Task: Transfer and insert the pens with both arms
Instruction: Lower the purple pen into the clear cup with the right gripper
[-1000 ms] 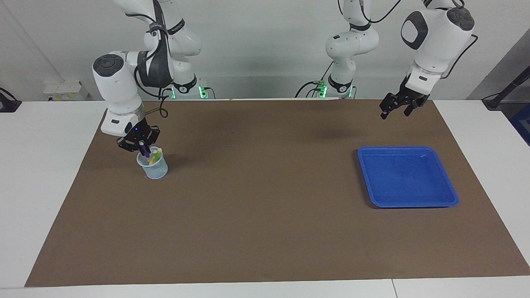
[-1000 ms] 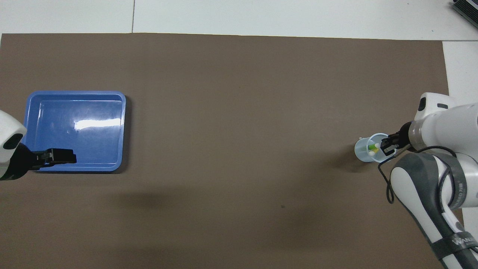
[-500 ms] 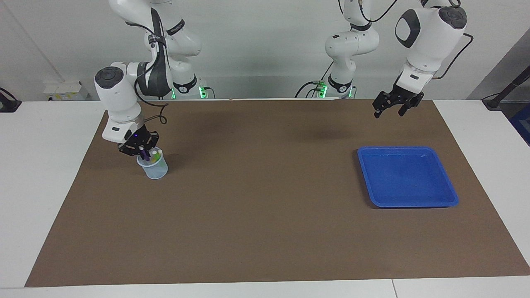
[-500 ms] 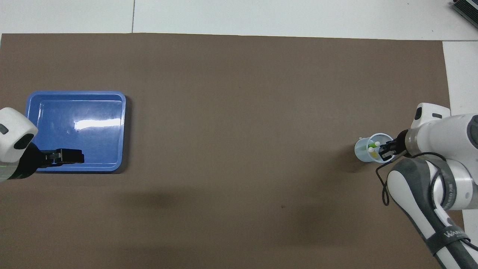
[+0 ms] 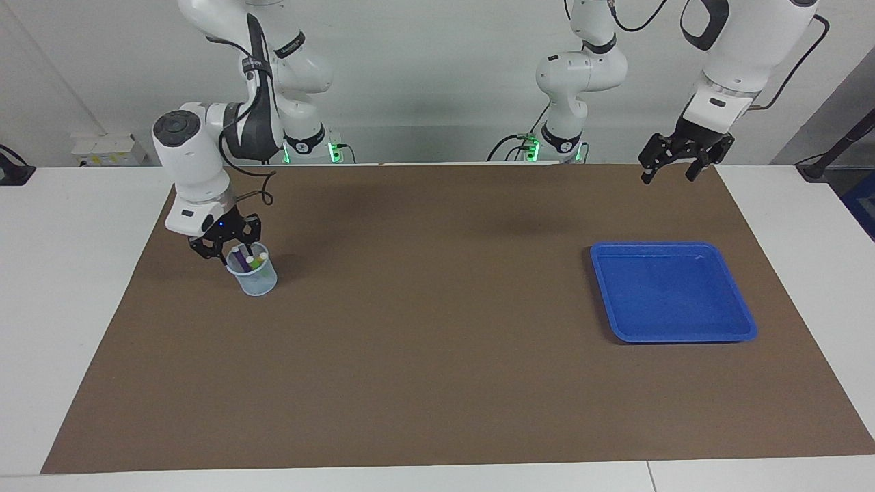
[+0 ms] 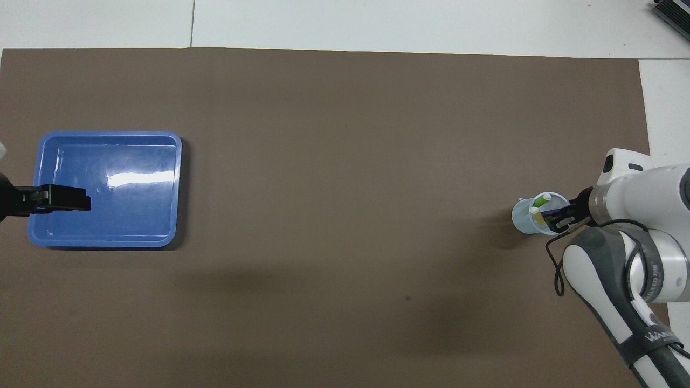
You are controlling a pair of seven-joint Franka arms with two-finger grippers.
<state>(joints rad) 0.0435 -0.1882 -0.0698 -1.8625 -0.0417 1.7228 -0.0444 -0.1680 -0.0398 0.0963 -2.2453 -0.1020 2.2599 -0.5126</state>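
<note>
3 slim marker pens, 1 purple (image 5: 236, 255), 1 bright green (image 5: 253, 260) and 1 yellow (image 5: 261, 257), each with a pale whitish end, are seen standing tilted in a small clear plastic cup (image 5: 252, 277) on the brown mat (image 5: 437, 383) that covers the white desk (image 5: 75, 273), toward the right arm's end. The right gripper (image 5: 226, 246) is held just over the cup's rim on the side nearer to the robots, its fingers parted around the top of the purple pen and nothing gripped. A shallow blue rectangular plastic tray (image 5: 742, 321) is seen toward the left arm's end of the mat. The left gripper (image 5: 672, 166) is raised in the air over that end, fingers spread apart and nothing held.
</note>
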